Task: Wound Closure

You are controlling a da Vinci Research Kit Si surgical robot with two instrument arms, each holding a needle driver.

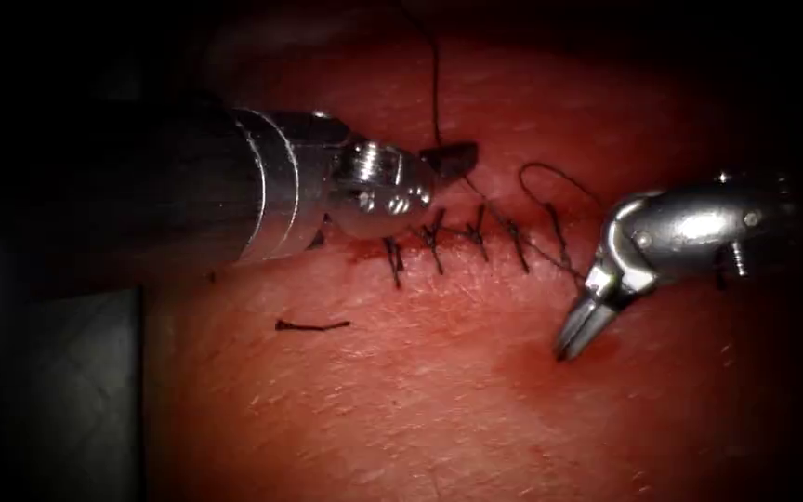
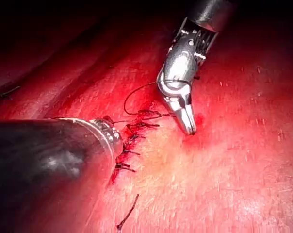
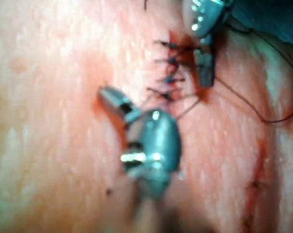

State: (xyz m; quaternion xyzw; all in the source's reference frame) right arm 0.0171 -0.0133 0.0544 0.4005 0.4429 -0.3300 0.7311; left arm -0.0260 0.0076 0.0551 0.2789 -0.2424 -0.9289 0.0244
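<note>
Presently the left end effector (image 1: 448, 158) grips the thread (image 1: 436, 84) above the stitched cut (image 1: 476, 237); the right end effector (image 1: 580, 330), nearly closed and empty, could gouge the tissue (image 1: 401, 400). No needle identifiable.

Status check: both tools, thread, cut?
Left tool shut on thread above the stitched cut. Right tool shut, holding nothing, tip on tissue. Needle unseen.
</note>
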